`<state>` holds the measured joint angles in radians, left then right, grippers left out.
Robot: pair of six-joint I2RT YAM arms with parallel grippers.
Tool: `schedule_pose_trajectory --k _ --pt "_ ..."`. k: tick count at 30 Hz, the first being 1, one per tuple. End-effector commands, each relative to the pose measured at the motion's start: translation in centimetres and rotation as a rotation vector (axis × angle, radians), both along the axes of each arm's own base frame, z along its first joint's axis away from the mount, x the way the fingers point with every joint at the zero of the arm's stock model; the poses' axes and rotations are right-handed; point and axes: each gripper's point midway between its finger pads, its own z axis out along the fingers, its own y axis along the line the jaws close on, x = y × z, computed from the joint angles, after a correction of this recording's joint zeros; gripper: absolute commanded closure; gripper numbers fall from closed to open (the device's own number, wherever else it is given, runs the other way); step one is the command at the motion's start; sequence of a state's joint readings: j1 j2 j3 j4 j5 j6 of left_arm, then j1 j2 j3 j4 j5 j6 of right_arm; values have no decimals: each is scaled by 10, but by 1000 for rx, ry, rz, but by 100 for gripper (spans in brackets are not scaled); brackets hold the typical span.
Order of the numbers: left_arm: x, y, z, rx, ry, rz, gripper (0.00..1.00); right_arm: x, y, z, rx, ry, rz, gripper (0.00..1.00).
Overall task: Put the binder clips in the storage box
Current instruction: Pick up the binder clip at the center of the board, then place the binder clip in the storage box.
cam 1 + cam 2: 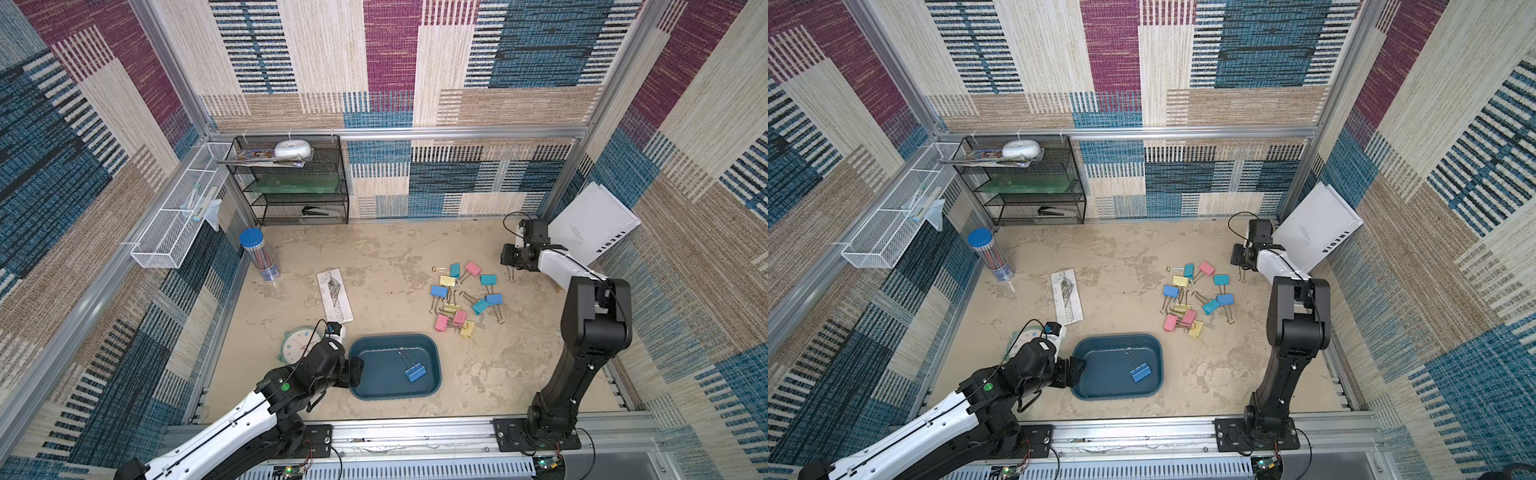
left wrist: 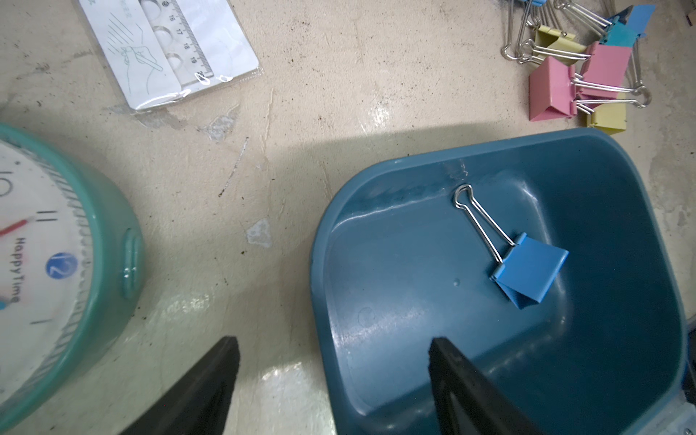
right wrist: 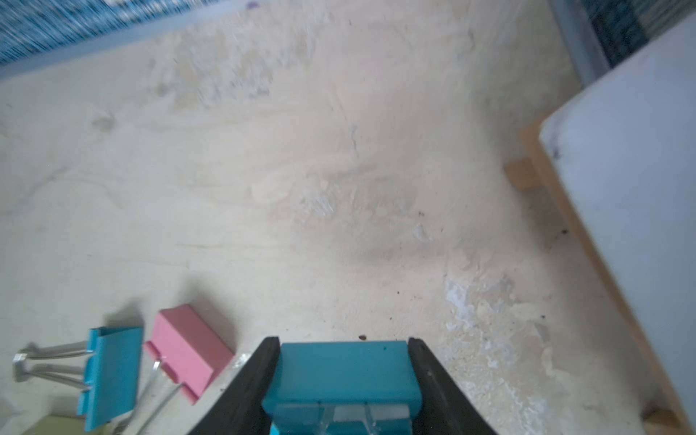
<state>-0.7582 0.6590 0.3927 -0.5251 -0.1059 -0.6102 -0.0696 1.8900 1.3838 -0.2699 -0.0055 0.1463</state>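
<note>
While one blue clip [image 1: 414, 372] lies in the storage box [image 1: 395, 336] at six o'clock, about eleven binder clips [image 1: 482, 306] wait at three; right claw [image 3: 343, 342] grips a teal clip [image 3: 341, 376], left claw [image 2: 333, 341] open.

Looks like a robot lab cell dressed up as an office desk: aluminium frame [image 1: 399, 134] boxing in patterned fabric walls [image 1: 390, 62], robot arms [image 1: 590, 332] bolted to a metal rail [image 1: 415, 434]. On the tabletop [image 1: 374, 257], office supplies: binder clips [image 1: 494, 298], ruler [image 1: 334, 296], pencil tube [image 1: 261, 257], clock [image 1: 296, 347], black mesh rack [image 1: 324, 166] holding a stapler [image 1: 318, 212].
</note>
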Motion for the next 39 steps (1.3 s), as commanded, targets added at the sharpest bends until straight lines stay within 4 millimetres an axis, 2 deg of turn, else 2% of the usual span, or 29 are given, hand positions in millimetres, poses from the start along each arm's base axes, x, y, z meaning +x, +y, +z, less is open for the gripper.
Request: schedule_pose_trajectory --k 1,4,7,9,11,14,17,23,25,29,32,36,38,39 --pt "2 0 1 1 -16 -2 17 -5 24 24 58 -10 62 46" --pt "1 0 1 1 -15 -1 17 -16 68 47 121 -49 171 47" --pt "2 1 2 -1 -21 1 17 -42 143 61 165 -85 360 47" --pt "3 2 3 -2 -28 7 17 -71 205 63 186 -87 502 47" --pt "3 3 3 -3 -31 11 17 -102 254 61 223 -82 600 47" --pt "2 4 5 -11 -41 16 17 -147 311 61 302 -76 697 47" --pt "1 5 6 -19 -48 20 17 -193 355 57 320 -40 788 46" --pt "1 7 7 -20 -54 27 17 -269 410 27 363 66 944 45" --pt "1 8 8 -19 -56 32 17 -287 424 17 343 81 997 45" --pt "1 11 8 -14 -59 42 17 -299 440 -1 316 113 1049 45" --pt "1 15 9 -16 -68 63 17 -311 451 -4 329 120 1092 45" --pt "0 19 12 -29 -85 79 17 -327 457 -15 337 146 1126 45" --pt "0 19 12 -30 -86 80 17 -332 457 -20 333 160 1136 40" --pt "0 19 12 -29 -85 79 17 -333 456 -21 333 161 1135 34"
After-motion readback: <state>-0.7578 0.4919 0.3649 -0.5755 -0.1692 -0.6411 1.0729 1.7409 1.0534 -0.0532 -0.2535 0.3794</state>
